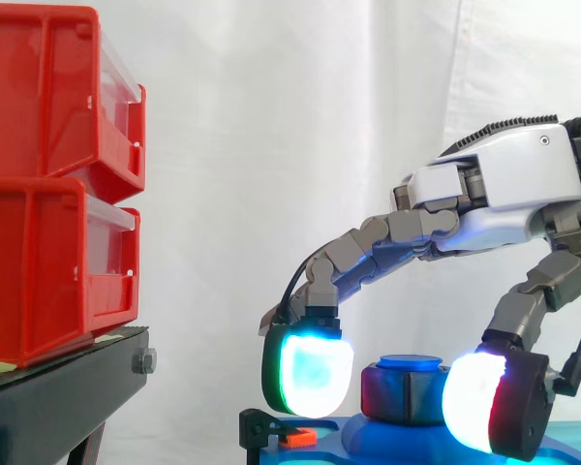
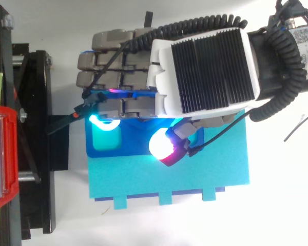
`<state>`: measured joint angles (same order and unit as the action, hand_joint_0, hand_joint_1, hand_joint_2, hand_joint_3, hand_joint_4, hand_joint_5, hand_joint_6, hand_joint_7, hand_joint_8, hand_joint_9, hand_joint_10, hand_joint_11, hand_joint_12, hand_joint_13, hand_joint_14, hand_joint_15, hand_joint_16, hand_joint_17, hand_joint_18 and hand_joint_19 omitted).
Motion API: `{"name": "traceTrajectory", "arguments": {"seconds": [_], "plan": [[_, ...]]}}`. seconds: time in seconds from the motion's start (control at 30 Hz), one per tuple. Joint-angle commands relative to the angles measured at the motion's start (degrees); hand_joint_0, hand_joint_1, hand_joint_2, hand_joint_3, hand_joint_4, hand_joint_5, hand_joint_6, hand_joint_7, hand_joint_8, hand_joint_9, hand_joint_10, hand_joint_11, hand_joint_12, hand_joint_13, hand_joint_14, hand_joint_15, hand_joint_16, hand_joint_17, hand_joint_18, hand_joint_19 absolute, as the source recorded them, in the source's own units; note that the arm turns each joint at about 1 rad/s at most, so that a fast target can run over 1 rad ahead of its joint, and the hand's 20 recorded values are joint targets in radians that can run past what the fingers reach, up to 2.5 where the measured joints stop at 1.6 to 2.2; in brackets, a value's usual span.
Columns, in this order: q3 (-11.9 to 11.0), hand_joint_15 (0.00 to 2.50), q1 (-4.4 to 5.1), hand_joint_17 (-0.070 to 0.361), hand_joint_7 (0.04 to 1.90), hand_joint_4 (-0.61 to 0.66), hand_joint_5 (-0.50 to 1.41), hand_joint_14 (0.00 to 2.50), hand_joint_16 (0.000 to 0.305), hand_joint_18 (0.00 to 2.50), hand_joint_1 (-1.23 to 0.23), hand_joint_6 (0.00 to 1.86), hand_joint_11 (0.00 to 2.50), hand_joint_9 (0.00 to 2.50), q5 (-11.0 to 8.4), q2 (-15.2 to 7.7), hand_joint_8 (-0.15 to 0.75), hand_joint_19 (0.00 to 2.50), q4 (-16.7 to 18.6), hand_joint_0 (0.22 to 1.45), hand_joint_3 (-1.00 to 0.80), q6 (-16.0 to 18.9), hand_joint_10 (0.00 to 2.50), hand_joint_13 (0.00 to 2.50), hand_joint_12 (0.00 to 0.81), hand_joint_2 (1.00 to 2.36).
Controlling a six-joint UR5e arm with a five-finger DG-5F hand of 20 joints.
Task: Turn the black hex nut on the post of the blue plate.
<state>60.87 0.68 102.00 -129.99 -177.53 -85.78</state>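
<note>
The black hex nut [image 1: 405, 395] sits on the blue post [image 1: 410, 362] of the blue plate [image 2: 169, 174], low in the side view. My hand [image 1: 504, 179] arches over it, open. Its curved fingers [image 1: 310, 376] hang just left of the nut with a narrow gap. The thumb pad [image 1: 476, 402] overlaps the nut's right edge, on the camera's side; I cannot tell whether it touches. From above, the hand [image 2: 205, 66] covers the nut, and the thumb pad [image 2: 163, 146] glows over the plate.
Two stacked red bins [image 1: 48, 184] stand on a black stand [image 1: 58, 397] at the left. A small black bracket with an orange piece [image 1: 292, 436] sits at the plate's left edge, below the fingers. A white curtain hangs behind.
</note>
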Motion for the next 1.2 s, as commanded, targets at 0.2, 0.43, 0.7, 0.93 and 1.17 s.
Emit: {"name": "traceTrajectory", "arguments": {"seconds": [0.2,0.43,0.7,0.93,1.17], "plan": [[-0.05,0.06,-0.68,0.107,0.93,0.17,-0.21,0.0,0.048,0.23,-0.75,0.5,0.0,0.29,0.22,0.09,0.255,0.21,-0.19,0.55,-0.45,-0.18,0.0,0.28,0.382,1.0],[0.04,0.06,-1.03,0.107,0.93,0.16,-0.21,0.0,0.048,0.22,-0.76,0.5,0.0,0.28,0.22,0.0,0.254,0.21,-0.01,0.55,-0.46,-0.18,0.0,0.28,0.381,1.0],[0.04,0.06,-1.47,0.107,0.94,0.16,-0.21,0.0,0.047,0.23,-0.78,0.5,0.0,0.28,0.39,0.0,0.253,0.2,-0.27,0.55,-0.46,-0.18,0.0,0.28,0.379,1.0],[0.04,0.06,-1.47,0.106,0.95,0.16,-0.21,0.0,0.047,0.22,-0.79,0.5,0.0,0.28,0.48,0.0,0.251,0.21,-0.27,0.56,-0.46,-0.18,0.0,0.28,0.378,1.0],[0.04,0.06,-1.56,0.106,0.95,0.16,-0.21,0.0,0.047,0.22,-0.79,0.5,0.0,0.28,0.48,0.0,0.252,0.21,-0.36,0.55,-0.48,-0.18,0.0,0.28,0.379,1.0]]}}
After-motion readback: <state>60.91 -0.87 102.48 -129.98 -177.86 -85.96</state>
